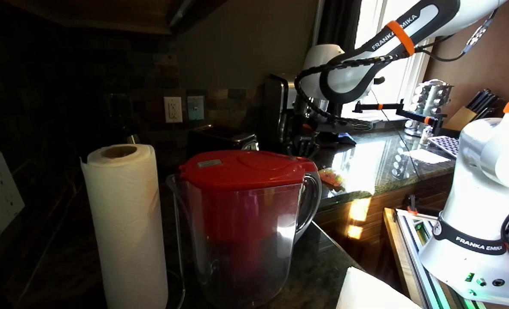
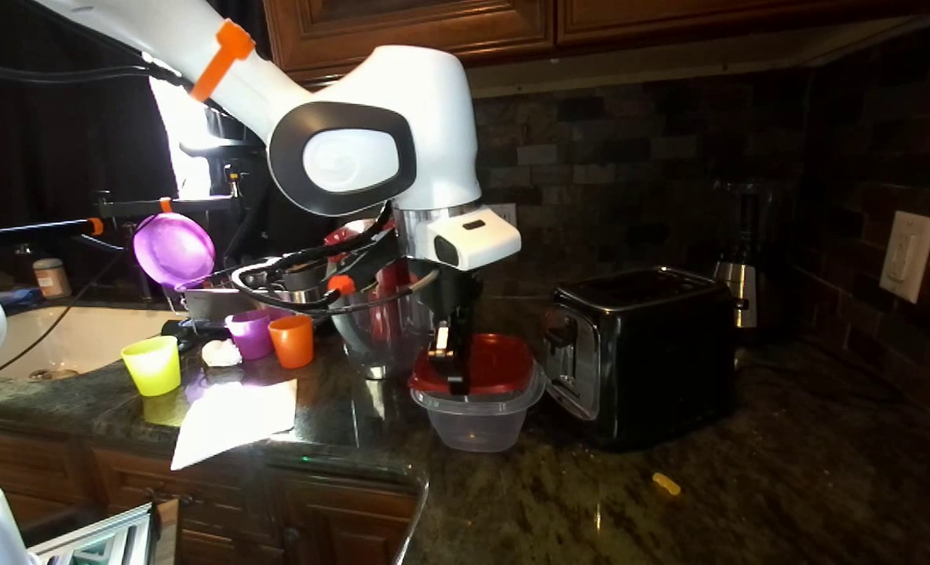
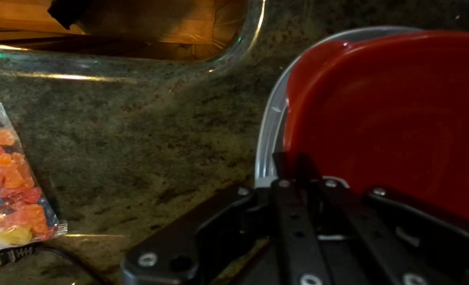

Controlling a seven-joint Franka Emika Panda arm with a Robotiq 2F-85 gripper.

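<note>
Wrist view is showing the counter [image 3: 139, 150], where the toaster [image 2: 661, 361], visible in an exterior view, is standing just beside the tub [image 2: 476, 429], over which the lid [image 3: 388, 118] is lying, while the gripper [image 3: 291, 164], jaws nearly together, is pinching its rim and a candy bag [image 3: 12, 194] is resting well apart.

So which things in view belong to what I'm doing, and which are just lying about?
Likely part of the job:
red lid
clear tub beneath it
gripper, shut on the lid's edge

Seemingly just lying about:
toaster
yellow cup
purple cup
orange cup
bag of candy
pitcher
paper towels
</note>
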